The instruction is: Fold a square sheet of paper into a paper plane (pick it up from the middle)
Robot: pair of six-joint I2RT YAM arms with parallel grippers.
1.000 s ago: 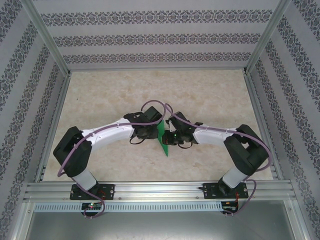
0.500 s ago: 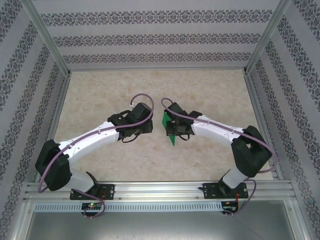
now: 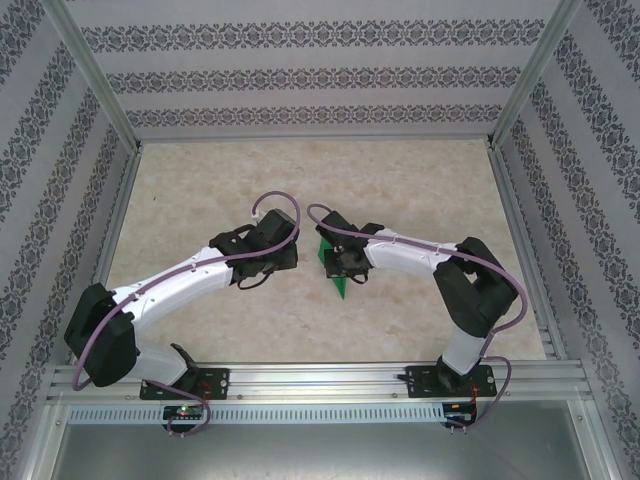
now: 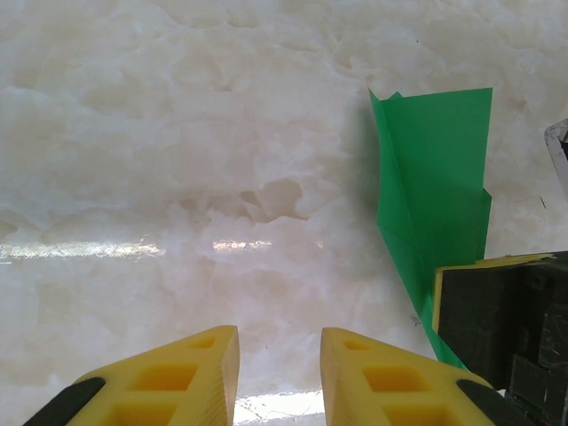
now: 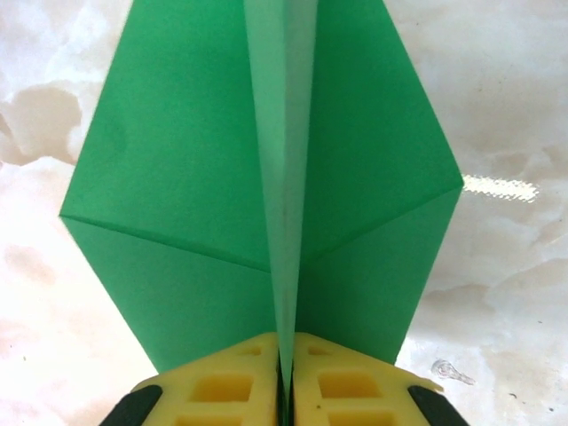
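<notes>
My right claw (image 5: pixel 286 359) is pinched tight on the plane (image 5: pixel 177 177) at its centre crease, holding it near the middle of the table (image 4: pixel 160 115). My left claw (image 4: pixel 280 364) sits just beside it, jaws slightly apart, gripping nothing.

Nothing readable here tbh. No text, labels, brands or numbers that I can make out in any of the views, and the paper plane (image 5: pixel 177 177) is just plain green.
</notes>
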